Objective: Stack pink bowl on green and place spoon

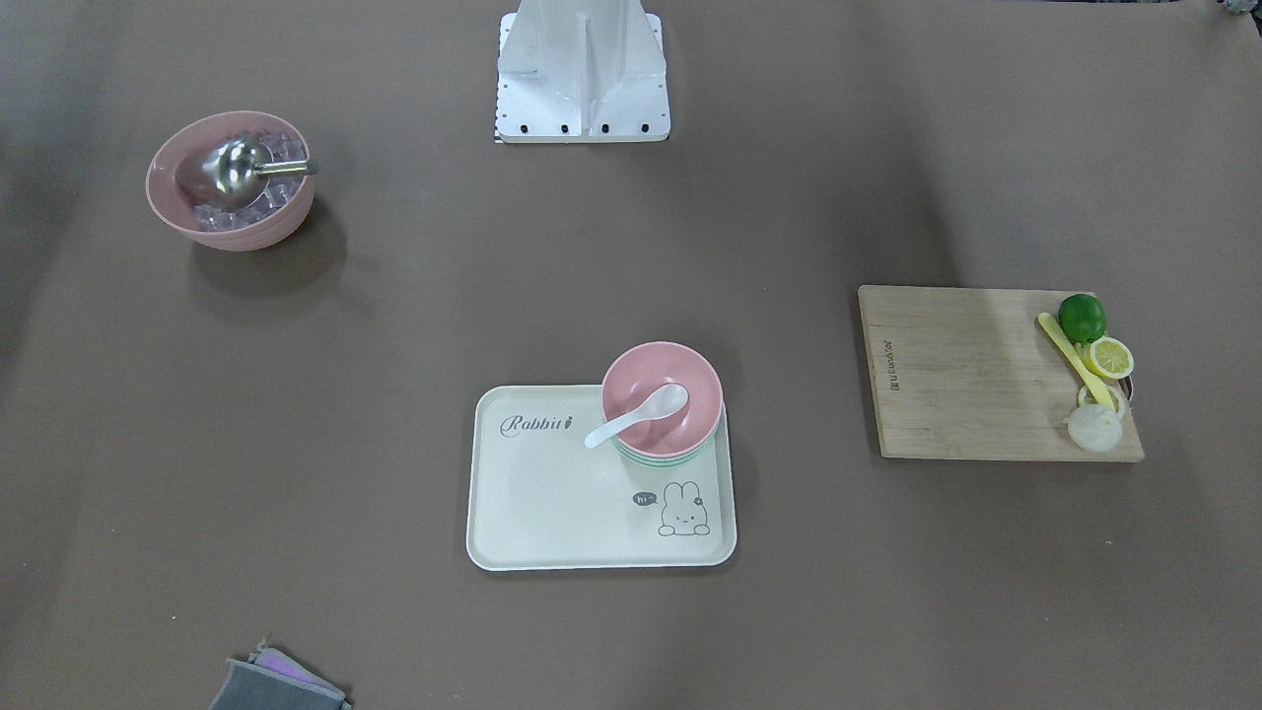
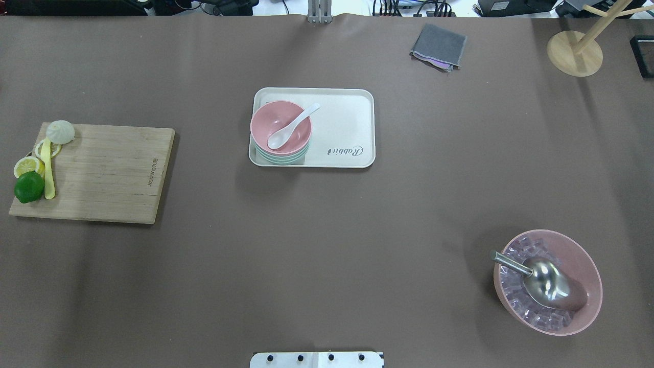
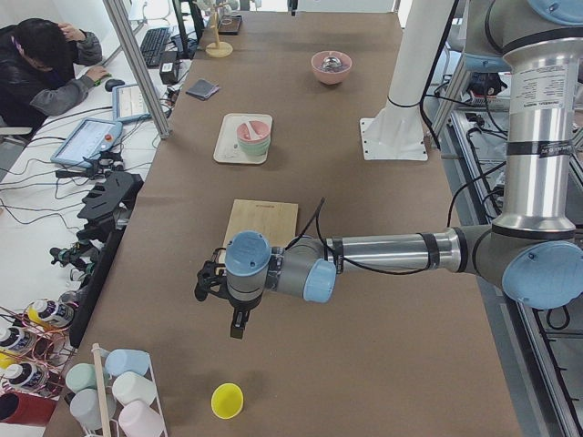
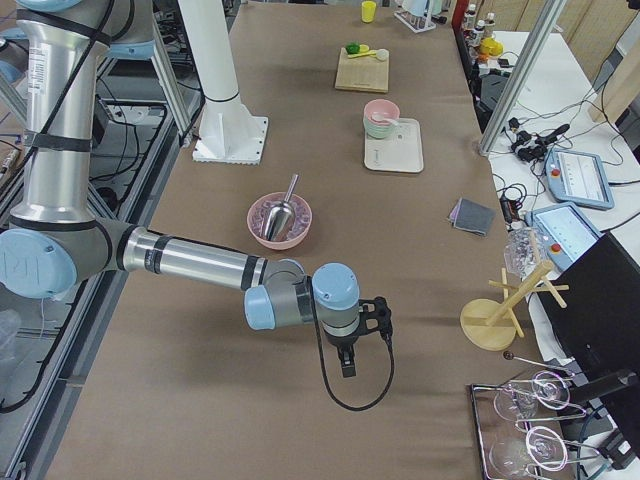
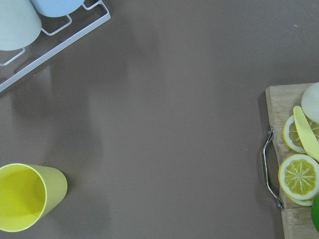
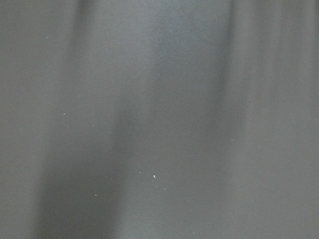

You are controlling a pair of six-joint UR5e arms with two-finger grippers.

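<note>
A pink bowl (image 1: 690,380) sits stacked on green bowls (image 1: 663,460) at one corner of a cream rabbit tray (image 1: 552,513). A white spoon (image 1: 636,416) lies in the pink bowl, its handle over the rim. The stack also shows in the overhead view (image 2: 265,122) with the spoon (image 2: 291,128). My left gripper (image 3: 237,326) hangs over bare table far from the tray, near a yellow cup. My right gripper (image 4: 347,368) hangs over bare table at the other end. Both show only in side views, so I cannot tell whether they are open or shut.
A large pink bowl (image 2: 587,266) holds ice cubes and a metal scoop (image 2: 541,278). A wooden cutting board (image 2: 102,174) carries a lime, lemon slices and a yellow knife. A grey cloth (image 2: 438,46) and a wooden stand (image 2: 575,51) are at the far side. A yellow cup (image 5: 27,196) and a cup rack (image 5: 50,37) are near my left gripper.
</note>
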